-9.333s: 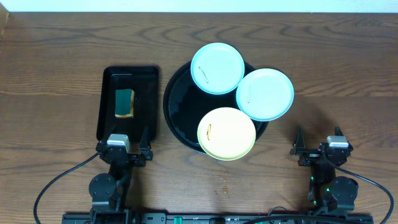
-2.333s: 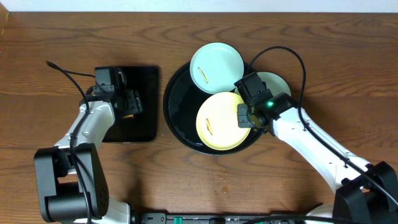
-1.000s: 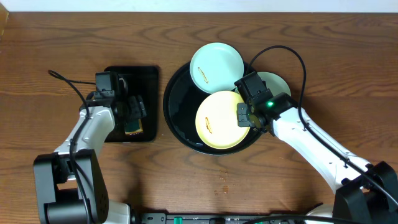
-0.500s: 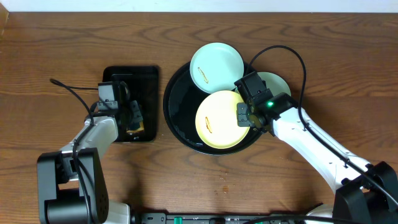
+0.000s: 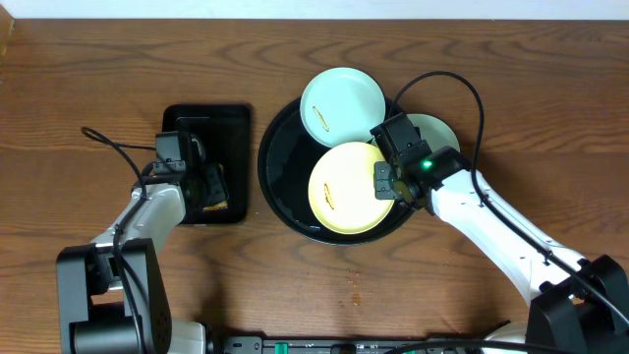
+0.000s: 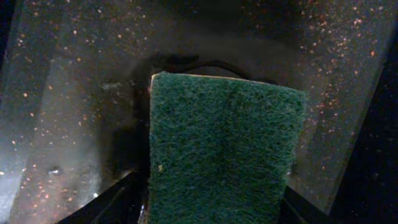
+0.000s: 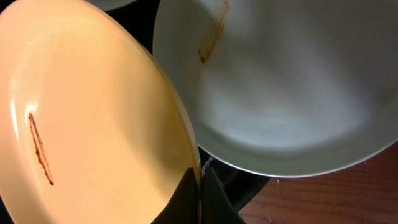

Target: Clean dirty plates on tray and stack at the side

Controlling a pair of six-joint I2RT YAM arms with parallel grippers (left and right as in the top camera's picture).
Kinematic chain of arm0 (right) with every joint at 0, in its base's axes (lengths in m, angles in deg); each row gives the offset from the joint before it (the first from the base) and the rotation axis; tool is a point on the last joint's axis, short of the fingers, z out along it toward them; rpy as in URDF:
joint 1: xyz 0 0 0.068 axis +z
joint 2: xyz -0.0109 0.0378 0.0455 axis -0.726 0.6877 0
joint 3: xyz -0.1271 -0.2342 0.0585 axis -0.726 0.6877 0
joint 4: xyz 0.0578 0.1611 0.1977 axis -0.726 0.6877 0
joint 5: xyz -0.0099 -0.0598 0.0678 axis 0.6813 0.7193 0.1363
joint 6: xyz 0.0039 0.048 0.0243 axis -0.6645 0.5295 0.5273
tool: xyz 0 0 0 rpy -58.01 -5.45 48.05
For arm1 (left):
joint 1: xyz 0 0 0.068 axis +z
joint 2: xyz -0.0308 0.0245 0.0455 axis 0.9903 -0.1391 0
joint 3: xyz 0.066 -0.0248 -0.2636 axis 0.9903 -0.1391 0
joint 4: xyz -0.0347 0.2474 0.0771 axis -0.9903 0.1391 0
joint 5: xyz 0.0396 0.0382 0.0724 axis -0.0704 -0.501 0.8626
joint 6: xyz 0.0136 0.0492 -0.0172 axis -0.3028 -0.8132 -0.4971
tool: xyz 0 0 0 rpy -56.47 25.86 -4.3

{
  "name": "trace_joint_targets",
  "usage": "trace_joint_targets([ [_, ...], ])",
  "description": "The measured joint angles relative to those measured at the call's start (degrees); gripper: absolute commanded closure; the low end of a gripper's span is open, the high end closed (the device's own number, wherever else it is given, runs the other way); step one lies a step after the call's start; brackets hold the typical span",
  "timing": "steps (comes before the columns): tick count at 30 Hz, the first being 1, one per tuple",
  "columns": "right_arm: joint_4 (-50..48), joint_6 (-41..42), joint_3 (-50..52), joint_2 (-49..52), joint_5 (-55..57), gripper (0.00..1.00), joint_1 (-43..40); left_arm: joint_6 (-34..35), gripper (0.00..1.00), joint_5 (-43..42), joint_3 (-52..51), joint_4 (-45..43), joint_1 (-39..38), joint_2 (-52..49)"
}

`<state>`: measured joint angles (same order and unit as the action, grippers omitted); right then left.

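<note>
Right wrist: right tool pinches yellow plate at thin rim, could slip; left tool straddles sponge, grip unclear.

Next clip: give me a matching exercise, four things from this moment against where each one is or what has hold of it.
Things:
1. yellow plate
2. sponge
3. far blue plate
4. rectangular tray

Places and states:
A. black, under the sponge, left of the round tray
B. rim pinched by the right gripper
C. between the fingers of the left gripper
D. overlapping the round tray's far rim, no gripper on it

Pairs: 1-B, 2-C, 3-D, 4-A
</note>
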<state>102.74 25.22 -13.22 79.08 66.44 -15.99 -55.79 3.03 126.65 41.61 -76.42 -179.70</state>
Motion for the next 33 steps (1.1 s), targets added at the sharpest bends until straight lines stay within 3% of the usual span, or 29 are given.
trace_joint_targets([
  [1, -0.1, 0.0, 0.2, 0.0, 0.0, 0.99, 0.0, 0.0, 0.4, 0.0, 0.0, 0.0, 0.0, 0.0],
  [2, -0.1, 0.0, 0.4, 0.0, 0.0, 0.99, 0.0, 0.0, 0.48, 0.0, 0.0, 0.0, 0.0, 0.0],
  [5, -0.3, 0.0, 0.9, 0.0, 0.0, 0.99, 0.0, 0.2, 0.92, -0.1, 0.0, -0.3, 0.0, 0.0],
  [15, -1.6, 0.0, 1.0, -0.5, 0.0, 0.99, 0.0, 0.1, 0.92, -0.1, -0.1, -3.8, 0.0, 1.6],
  [26, -6.9, -7.7, 1.0, -6.3, 1.3, 0.99, 0.0, 0.0, 0.93, -0.5, 0.5, -4.5, 0.0, 24.3],
  [33, -8.2, -11.6, 1.0, -6.9, 4.0, 0.99, 0.0, 0.0, 0.93, -0.5, 0.5, -4.7, 0.0, 27.9],
])
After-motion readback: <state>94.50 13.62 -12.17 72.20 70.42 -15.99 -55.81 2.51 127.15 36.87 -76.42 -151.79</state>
